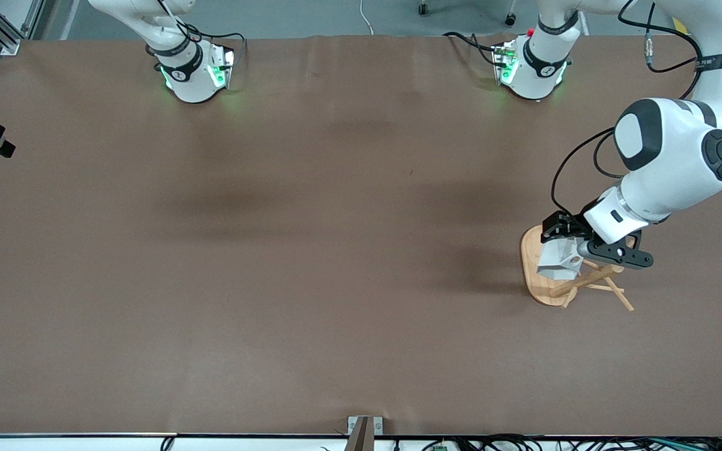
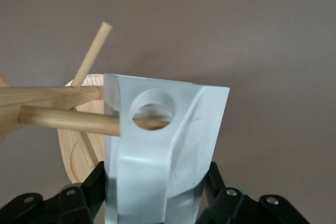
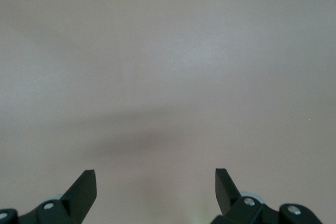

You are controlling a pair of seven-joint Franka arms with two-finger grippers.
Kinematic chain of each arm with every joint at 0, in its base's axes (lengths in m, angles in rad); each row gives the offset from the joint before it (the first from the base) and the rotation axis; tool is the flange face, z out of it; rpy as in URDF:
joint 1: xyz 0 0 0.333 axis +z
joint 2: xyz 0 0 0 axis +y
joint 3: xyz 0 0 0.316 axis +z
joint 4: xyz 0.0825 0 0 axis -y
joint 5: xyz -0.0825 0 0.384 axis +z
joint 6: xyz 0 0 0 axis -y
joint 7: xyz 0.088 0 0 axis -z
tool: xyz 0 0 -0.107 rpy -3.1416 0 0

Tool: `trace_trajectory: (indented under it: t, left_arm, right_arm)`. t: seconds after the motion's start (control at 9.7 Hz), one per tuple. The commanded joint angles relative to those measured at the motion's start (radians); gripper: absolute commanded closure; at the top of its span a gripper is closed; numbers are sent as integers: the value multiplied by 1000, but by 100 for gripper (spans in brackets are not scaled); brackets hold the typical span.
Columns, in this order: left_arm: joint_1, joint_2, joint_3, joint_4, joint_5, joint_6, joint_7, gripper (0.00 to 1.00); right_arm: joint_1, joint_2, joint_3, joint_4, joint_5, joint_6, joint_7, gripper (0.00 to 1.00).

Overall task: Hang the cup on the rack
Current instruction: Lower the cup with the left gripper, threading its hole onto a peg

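Note:
My left gripper (image 1: 563,245) is shut on the white faceted cup (image 1: 558,261) and holds it over the bamboo rack (image 1: 539,289) at the left arm's end of the table. In the left wrist view the cup (image 2: 160,166) sits between the black fingers (image 2: 92,190), and a thin rack peg (image 2: 68,120) passes into the round hole of the cup's handle (image 2: 152,109). The rack's post (image 2: 47,98) and oval base (image 2: 76,150) show beside the cup. My right gripper (image 3: 156,184) is open and empty above bare table; in the front view its black fingers show at the left edge.
The brown table (image 1: 311,250) spreads wide around the rack. The two arm bases (image 1: 195,69) stand along the table edge farthest from the front camera. A small bracket (image 1: 364,429) sits at the nearest edge.

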Motion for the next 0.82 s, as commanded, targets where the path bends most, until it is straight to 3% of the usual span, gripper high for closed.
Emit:
trace_trajectory:
  t: [0.0,0.72]
  left_arm:
    - [-1,42,5,5,-23,12,8,97]
    - [1,49,10,31,-20,20,9,96]
  right_arm:
    - [10,-10,-6,-9,-5,-3,3,0]
    - [30,-10,-27,-11,-5,-1,1,0]
